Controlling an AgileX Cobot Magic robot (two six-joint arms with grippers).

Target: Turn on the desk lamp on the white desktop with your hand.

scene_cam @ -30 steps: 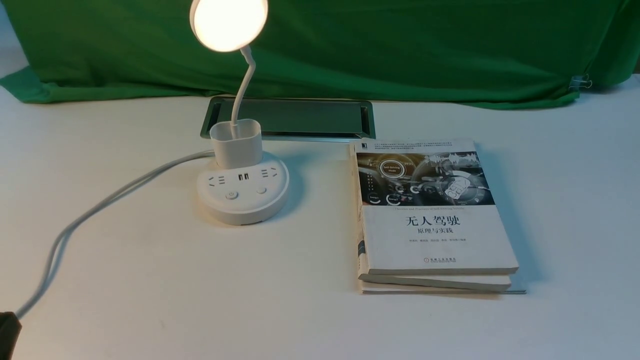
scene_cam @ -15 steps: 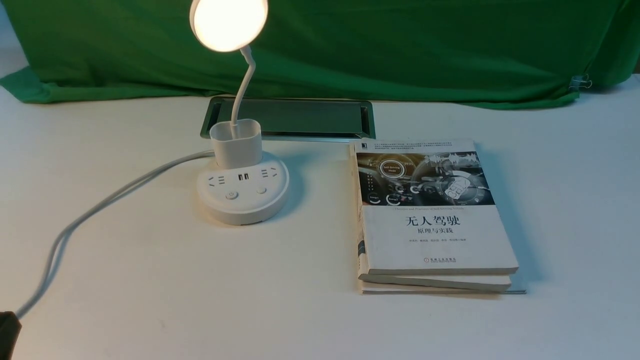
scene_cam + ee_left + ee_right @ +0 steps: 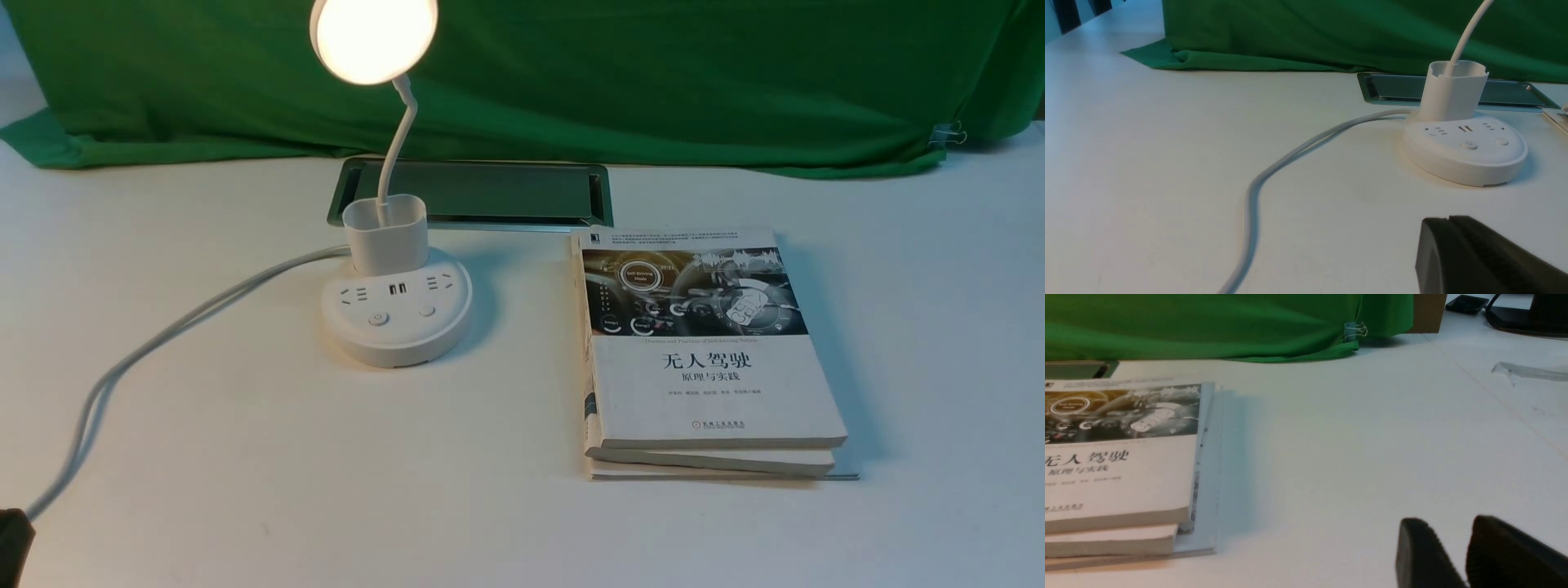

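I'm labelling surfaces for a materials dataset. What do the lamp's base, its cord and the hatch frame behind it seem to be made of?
The desk lamp base looks like matte white moulded plastic: smooth rounded edges, even soft sheen. Its cord seems rubber- or PVC-sheathed, pale grey, bending in loose curves. The hatch frame looks like polished or brushed metal, given its silvery, reflective edge; which metal cannot be told.

At your 12 o'clock a green cloth (image 3: 653,82) hung as backdrop, its edge pinned by a clip (image 3: 947,133) at 2 o'clock, under warm light.
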